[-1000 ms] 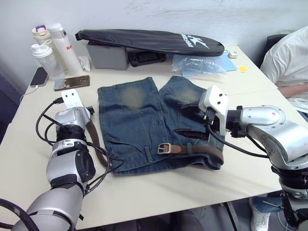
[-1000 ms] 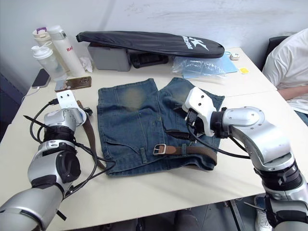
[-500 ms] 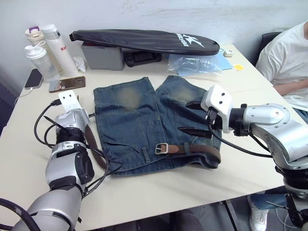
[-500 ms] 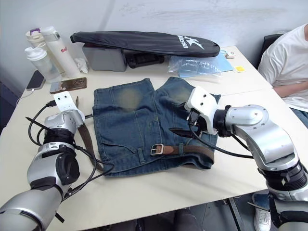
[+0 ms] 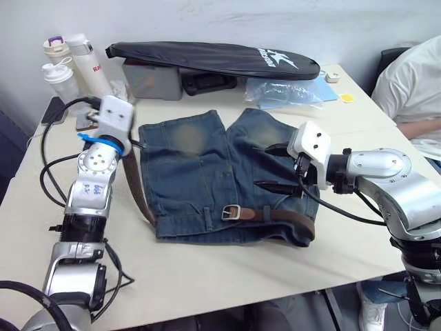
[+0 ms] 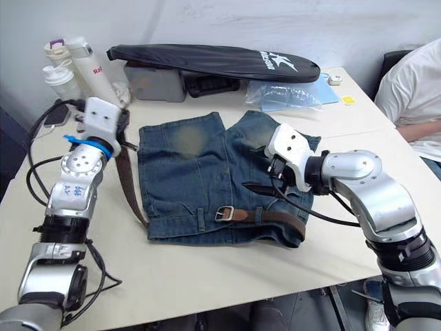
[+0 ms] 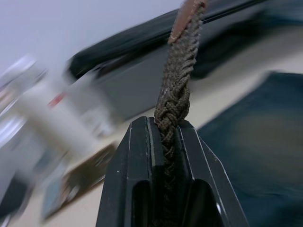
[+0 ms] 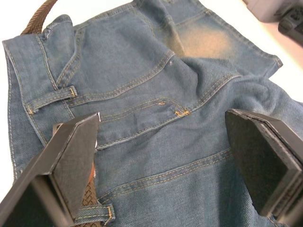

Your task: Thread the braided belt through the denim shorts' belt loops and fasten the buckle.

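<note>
Head views: a beige table (image 5: pixel 227 276) carries the denim shorts (image 5: pixel 207 172), the buckle (image 5: pixel 231 212) on their waistband, and a black bag (image 5: pixel 207 58) with white lettering I cannot read.

Left wrist view: left gripper (image 7: pixel 165 137) clamps the braided belt (image 7: pixel 177 90).

Right wrist view: right gripper (image 8: pixel 163 163) gapes wide above the shorts.

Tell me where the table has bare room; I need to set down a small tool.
Bare table runs along the near edge below the denim shorts, and at the right beyond the right gripper. Crowded: the far edge, with bottles, a grey box and a plastic bag.
</note>
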Tool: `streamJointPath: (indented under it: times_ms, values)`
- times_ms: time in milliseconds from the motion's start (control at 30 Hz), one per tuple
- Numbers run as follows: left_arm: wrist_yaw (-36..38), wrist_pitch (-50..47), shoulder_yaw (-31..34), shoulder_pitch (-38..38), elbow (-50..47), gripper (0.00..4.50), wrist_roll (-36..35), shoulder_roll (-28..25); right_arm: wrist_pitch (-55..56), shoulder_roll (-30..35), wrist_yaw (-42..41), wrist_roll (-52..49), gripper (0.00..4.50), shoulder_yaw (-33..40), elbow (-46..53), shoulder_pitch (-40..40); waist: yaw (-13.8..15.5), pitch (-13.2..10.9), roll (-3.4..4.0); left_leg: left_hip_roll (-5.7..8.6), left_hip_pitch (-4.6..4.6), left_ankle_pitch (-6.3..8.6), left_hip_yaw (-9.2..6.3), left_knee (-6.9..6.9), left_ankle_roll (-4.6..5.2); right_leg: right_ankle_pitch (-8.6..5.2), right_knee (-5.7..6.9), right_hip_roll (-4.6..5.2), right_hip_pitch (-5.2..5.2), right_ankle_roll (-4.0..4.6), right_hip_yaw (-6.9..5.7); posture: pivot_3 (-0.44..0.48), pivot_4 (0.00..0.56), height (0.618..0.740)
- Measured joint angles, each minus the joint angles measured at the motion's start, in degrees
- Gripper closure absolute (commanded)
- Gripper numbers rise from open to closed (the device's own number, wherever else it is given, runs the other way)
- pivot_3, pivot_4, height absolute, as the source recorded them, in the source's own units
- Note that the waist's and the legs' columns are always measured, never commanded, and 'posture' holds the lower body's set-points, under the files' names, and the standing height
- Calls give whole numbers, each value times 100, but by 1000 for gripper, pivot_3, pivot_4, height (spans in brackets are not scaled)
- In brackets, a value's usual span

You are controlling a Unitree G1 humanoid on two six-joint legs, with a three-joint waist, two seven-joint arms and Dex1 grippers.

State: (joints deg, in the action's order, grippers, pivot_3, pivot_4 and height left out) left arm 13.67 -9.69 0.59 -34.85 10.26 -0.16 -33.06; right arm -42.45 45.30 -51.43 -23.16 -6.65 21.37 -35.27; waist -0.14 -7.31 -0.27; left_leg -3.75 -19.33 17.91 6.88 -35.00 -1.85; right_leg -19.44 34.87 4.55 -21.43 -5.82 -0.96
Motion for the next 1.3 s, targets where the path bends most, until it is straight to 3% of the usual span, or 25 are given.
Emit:
streamJointPath:
  times_ms: [100, 267, 400, 833, 867, 900, 1000, 1200, 1233, 1300]
  values:
    - [836, 169, -161, 303, -234, 4498, -129, -242, 10, -5, -30, 45, 0, 0, -119, 0, -32, -2, 5, -11, 1, 1, 2, 4, 2, -1, 5, -3, -6, 2, 8, 0, 150, 740]
    - [2397, 119, -151, 671, -771, 4498, -940, -448, 167, -84, -45, 105, 0, 0, -144, 0, -19, -4, 10, -15, -2, 6, 1, 2, 10, -2, 10, -2, -6, 4, 9, 0, 150, 740]
    - [3322, 78, -157, 828, -1116, 4498, -1321, -739, 773, -121, -28, 376, 0, -5, -150, 0, -12, -4, 14, -14, 0, 14, 1, -4, 28, -2, 1, 2, -3, 4, 14, 0, 150, 740]
    - [3969, 539, -635, 676, -1178, 4498, -832, -741, 2804, -553, -251, 1908, 0, -1246, -591, -225, -21, -7, 21, -5, 1, 20, 8, -13, 38, -2, 5, -4, -4, 4, 22, 0, 150, 740]
    - [3969, 550, -635, 612, -1179, 4498, -823, -715, 2922, -598, -276, 2000, 406, -1331, -645, -224, -18, -7, 21, -5, 1, 20, 8, -13, 39, -2, 7, -4, -4, 4, 22, 0, 150, 740]
    - [3968, 551, -634, 606, -1179, 4498, -823, -713, 2930, -605, -279, 2005, 406, -1335, -648, -224, -18, -7, 22, -5, 1, 20, 8, -13, 39, -2, 7, -4, -4, 4, 22, 0, 150, 740]
    - [3965, 551, -639, 575, -1181, 4498, -811, -630, 3120, -685, -305, 2086, 1364, -1347, -710, -234, -22, -7, 22, -7, 1, 20, 9, -14, 39, -2, 19, -4, -3, 4, 23, 0, 150, 740]
    - [4021, 489, -703, 554, -1194, 4498, -804, -571, 3542, -813, -347, 2289, 4184, -1343, -1010, -226, -25, -7, 22, -6, 2, 20, 9, -15, 39, -2, 18, -7, -3, 4, 24, 0, 150, 740]
    - [4027, 458, -716, 545, -1198, 4498, -799, -571, 3590, -824, -340, 2303, 4500, -1334, -1043, -217, -26, -7, 23, -6, 2, 20, 9, -15, 39, -2, 18, -7, -3, 4, 24, 0, 150, 740]
    - [4048, 343, -716, 545, -1219, 4498, -842, -567, 3617, -843, -338, 2327, 4500, -1321, -1057, -213, -27, -7, 23, -7, 2, 20, 9, -14, 39, -2, 20, -8, -3, 4, 23, 0, 150, 740]
